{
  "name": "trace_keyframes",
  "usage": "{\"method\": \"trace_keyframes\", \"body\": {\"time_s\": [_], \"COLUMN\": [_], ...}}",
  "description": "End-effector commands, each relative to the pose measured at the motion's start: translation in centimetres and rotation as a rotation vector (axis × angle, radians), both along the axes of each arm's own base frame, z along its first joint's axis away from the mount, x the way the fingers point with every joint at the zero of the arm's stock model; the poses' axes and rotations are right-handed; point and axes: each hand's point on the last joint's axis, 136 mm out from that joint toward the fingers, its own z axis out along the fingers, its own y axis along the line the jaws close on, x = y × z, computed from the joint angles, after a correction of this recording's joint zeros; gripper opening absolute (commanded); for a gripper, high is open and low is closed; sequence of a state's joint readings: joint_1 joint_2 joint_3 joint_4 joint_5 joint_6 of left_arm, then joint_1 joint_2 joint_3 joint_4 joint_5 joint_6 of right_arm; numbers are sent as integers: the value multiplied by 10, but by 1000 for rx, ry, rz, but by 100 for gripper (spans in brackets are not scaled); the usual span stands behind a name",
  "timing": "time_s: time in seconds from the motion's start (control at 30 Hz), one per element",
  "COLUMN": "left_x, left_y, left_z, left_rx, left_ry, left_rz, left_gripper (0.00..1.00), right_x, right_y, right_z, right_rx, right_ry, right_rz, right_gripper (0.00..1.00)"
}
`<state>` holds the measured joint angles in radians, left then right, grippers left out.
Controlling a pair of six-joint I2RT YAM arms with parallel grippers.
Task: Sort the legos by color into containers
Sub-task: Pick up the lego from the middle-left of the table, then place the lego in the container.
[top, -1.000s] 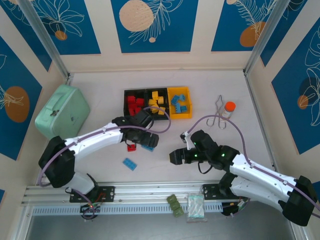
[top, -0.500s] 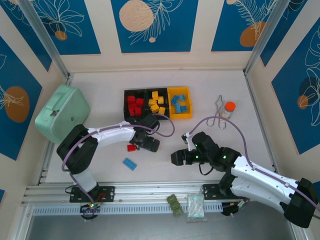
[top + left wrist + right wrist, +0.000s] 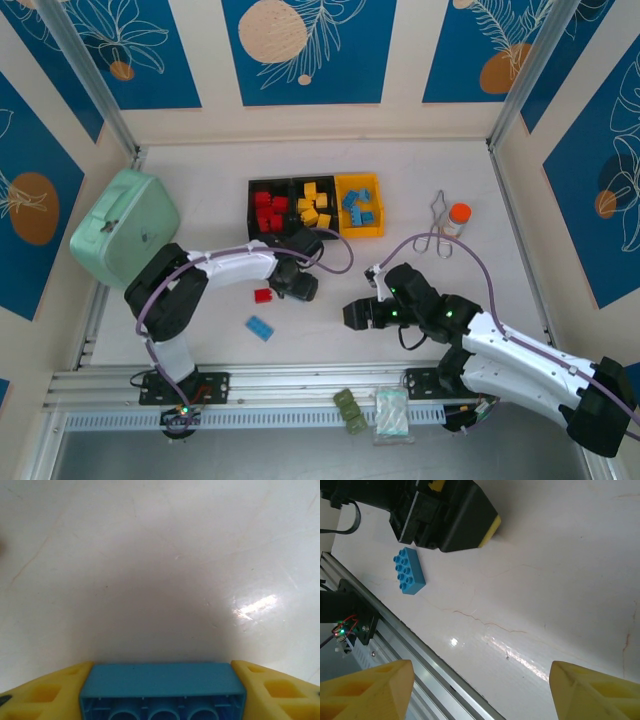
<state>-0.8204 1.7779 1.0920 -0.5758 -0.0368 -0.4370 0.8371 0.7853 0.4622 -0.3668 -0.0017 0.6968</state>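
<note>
The left gripper (image 3: 298, 287) clamps a smooth light-blue brick (image 3: 162, 680), hollow tubes showing, between blocky yellow fingers (image 3: 280, 690), just near the containers (image 3: 250, 205). The right gripper (image 3: 480, 685) hangs spread, empty. A red brick (image 3: 263, 295) and a studded blue brick (image 3: 409, 571) lie near-left.

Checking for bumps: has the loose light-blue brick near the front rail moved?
No. The light-blue studded plastic brick sits just as far from the aluminium front rail as before.

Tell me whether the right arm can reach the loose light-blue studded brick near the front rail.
Probably yes. Bare table lies between the open right claw and the light-blue studded brick; the left claw, gripping another blue brick, sits farther back.
</note>
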Motion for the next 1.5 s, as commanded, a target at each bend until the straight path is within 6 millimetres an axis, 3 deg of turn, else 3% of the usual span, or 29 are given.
{"method": "trace_keyframes", "body": {"time_s": [0.0, 0.17, 0.37, 0.77, 1.13, 1.47], "left_x": [3, 11, 27, 73, 134, 198], "left_y": [-9, -20, -46, -104, -152, -169], "left_z": [14, 42, 70, 102, 111, 103], "left_rx": [-50, -101, -183, -267, -243, -275], "left_ry": [-3, -37, -64, -91, -161, -251], "left_rz": [-9, -4, -3, 1, -25, -20], "left_gripper": [53, 53, 53, 52, 52, 52], "right_x": [-1, 3, 11, 28, 23, 21], "right_y": [-7, -19, -40, -92, -94, -95], "right_z": [-5, -4, -3, -1, -6, -7], "right_rx": [0, 17, 52, 9, 74, 79], "right_ry": [9, 14, 31, 97, 142, 142], "right_rz": [-28, -83, -190, -434, -459, -460], "right_gripper": [72, 72, 72, 72, 71, 71]}}
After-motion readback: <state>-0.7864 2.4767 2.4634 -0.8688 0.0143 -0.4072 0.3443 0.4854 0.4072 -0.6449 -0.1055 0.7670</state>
